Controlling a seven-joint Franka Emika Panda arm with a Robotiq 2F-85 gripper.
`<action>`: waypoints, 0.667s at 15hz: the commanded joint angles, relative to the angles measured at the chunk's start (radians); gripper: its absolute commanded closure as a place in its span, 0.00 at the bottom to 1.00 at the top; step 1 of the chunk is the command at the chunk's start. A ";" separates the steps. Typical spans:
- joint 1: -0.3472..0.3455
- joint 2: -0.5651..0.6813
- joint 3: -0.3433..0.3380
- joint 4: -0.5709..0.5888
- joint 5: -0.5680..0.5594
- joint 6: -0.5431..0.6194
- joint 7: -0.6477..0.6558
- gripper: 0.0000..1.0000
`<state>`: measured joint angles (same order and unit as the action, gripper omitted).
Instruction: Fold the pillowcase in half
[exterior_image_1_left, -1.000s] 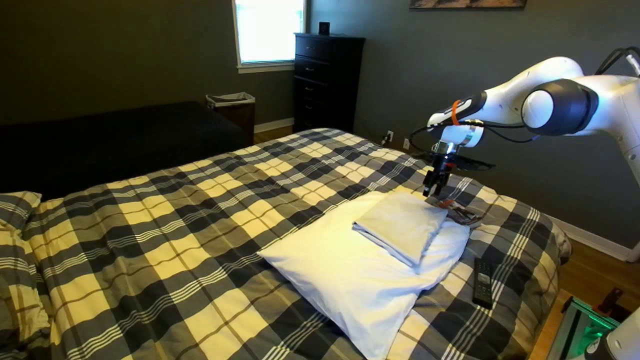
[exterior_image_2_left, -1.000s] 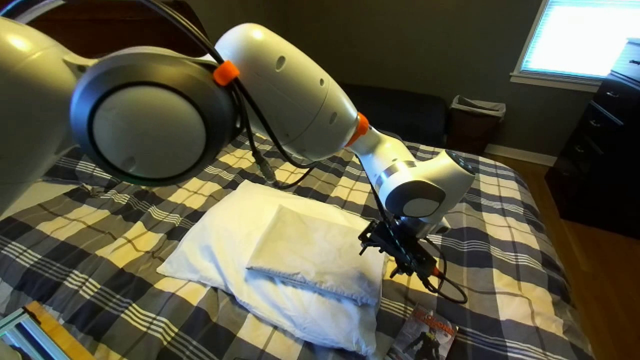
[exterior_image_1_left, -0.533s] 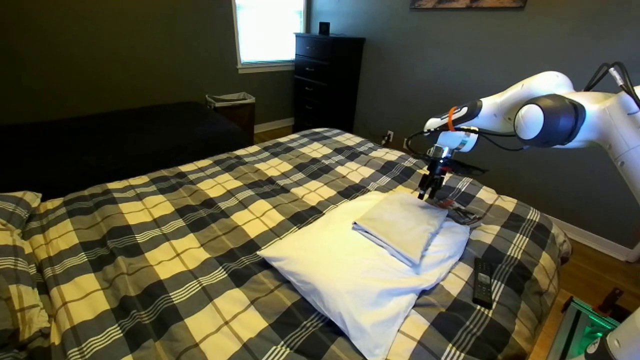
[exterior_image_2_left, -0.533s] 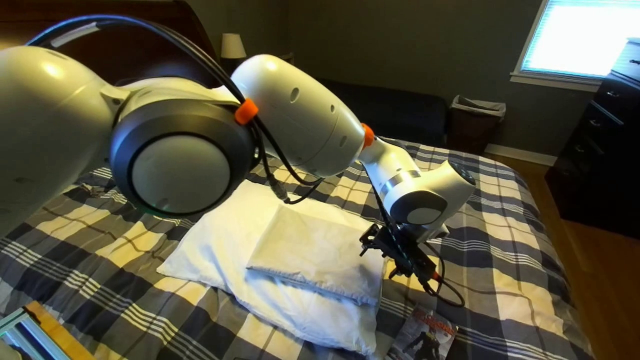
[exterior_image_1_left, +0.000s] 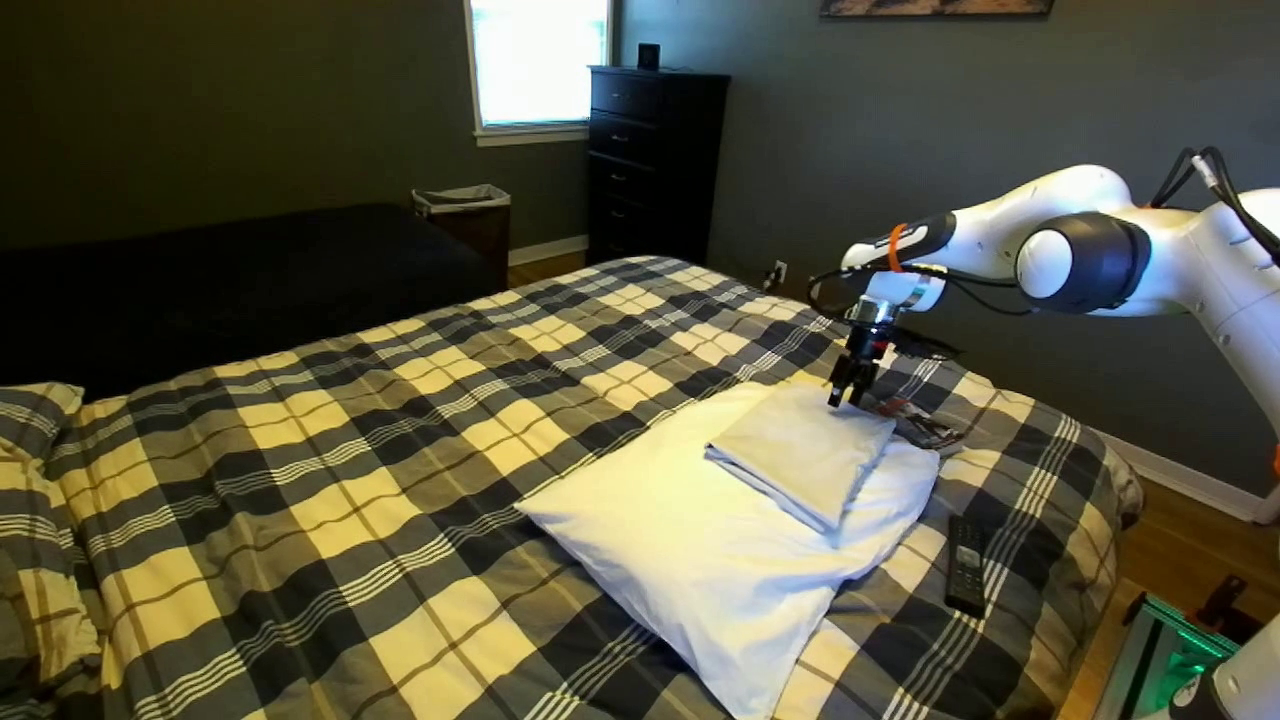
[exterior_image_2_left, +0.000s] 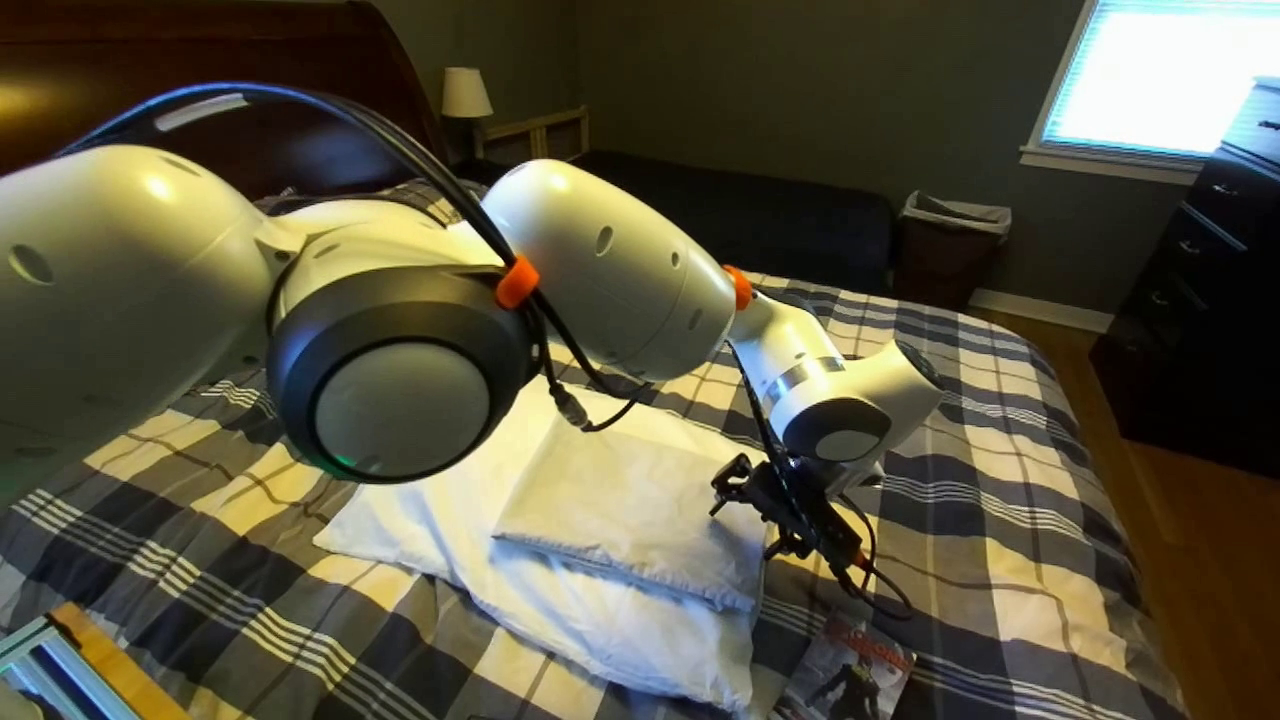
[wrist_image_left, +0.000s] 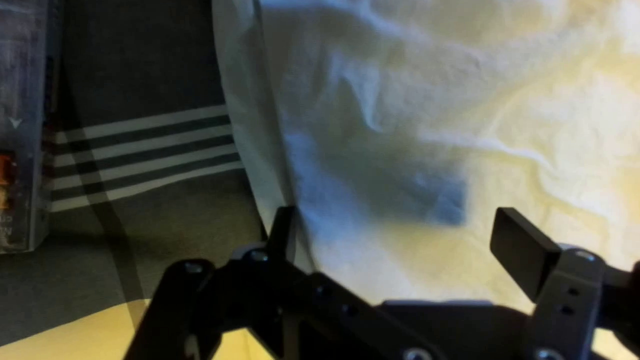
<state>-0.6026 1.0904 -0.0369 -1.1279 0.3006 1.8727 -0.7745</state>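
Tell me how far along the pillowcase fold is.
Done: the pillowcase lies flat on the white pillow, layers showing at its edge; whether any belong to this fold, I can't tell.
In hand: the open gripper is at one side of the pillowcase, holding nothing.
To do: probably grasp that side, carry it across and lay it down.

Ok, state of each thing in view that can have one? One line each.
Plaid comforter: spread out, slightly rumpled
Pillow: lying flat on the comforter, partly covered
Pillowcase: folded in layers, flat atop the pillow
Pincer: open, at the pillowcase's edge; contact unclear
Remote control: lying buttons up
Printed plastic case: lying cover up
Dresser: drawers look shut
Lined hamper: open-topped
Table lamp: lit or not, unclear
Window blind: lowered
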 joint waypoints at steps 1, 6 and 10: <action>-0.014 0.062 0.014 0.080 -0.029 -0.018 0.000 0.00; -0.006 0.070 0.006 0.087 -0.010 -0.016 -0.012 0.00; -0.005 0.059 0.009 0.081 -0.008 -0.010 -0.017 0.43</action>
<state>-0.6013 1.1316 -0.0364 -1.0781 0.2905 1.8728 -0.7746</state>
